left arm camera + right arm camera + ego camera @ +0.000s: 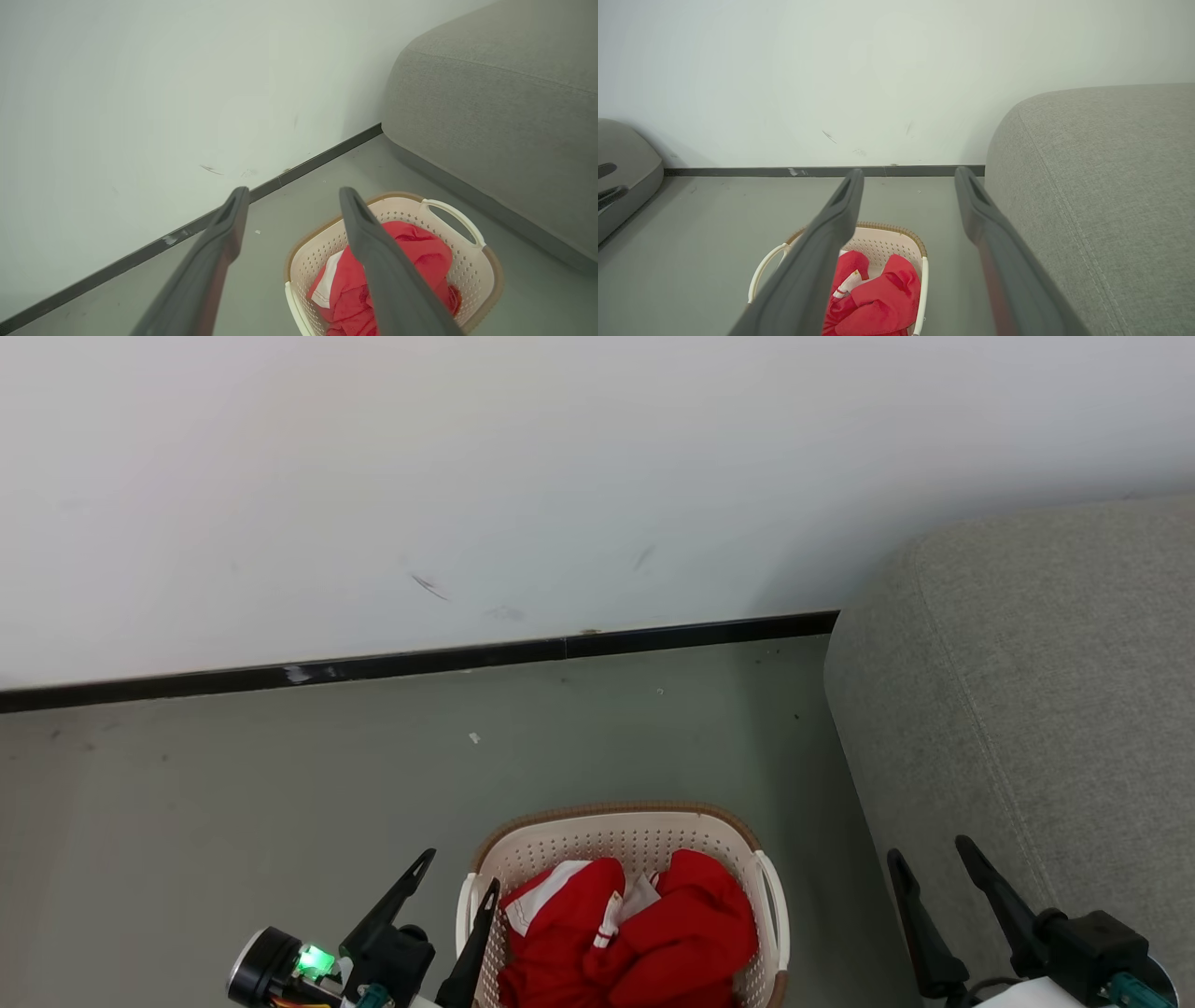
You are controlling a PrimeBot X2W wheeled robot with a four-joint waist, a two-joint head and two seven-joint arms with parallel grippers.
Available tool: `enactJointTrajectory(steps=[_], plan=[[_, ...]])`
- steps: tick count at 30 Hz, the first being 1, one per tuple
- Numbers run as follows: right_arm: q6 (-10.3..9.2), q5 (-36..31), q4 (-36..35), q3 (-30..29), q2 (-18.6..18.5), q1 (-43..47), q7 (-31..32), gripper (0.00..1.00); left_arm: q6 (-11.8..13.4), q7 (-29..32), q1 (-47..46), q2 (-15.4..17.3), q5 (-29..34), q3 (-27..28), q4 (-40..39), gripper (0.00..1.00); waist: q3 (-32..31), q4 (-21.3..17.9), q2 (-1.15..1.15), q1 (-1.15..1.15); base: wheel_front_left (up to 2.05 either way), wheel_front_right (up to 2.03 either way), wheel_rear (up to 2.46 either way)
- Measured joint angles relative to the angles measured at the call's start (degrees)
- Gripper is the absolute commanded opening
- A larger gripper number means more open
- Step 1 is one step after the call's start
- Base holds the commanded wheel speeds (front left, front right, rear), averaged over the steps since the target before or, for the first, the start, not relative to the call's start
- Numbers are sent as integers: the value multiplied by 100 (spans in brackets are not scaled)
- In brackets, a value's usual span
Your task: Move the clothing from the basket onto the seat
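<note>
red clothing (644, 933) lies bunched inside the cream basket (607, 835) on the grey floor (280, 784), just beside the seat (1027, 709); the left gripper (462, 867) and right gripper (927, 847) flank it, fingers spread wide, holding nothing.

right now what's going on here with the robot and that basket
A two-armed robot stands over the basket, which sits on the floor next to the seat. The red clothing lies bunched inside the basket. The left end effector hangs open by the basket's left rim, and the right end effector hangs open beside the seat. Neither holds anything. No garment is on the visible part of the seat, so the moving has not yet begun.
</note>
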Motion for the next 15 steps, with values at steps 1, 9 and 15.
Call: enactJointTrajectory(steps=[1,9,15], plan=[[0,-4,-54,-16,0,0,0,100,-30,0,-60,-2,23,-44,64,100,37,-12,0,0,0,0,0],[0,-48,-350,-142,4,-14,0,100,-178,0,-429,-60,241,-331,647,100,380,-123,0,0,0,0,0],[0,-47,-515,-162,4,-36,0,100,-229,0,-756,-143,309,-444,998,100,686,-231,0,0,0,0,0]])
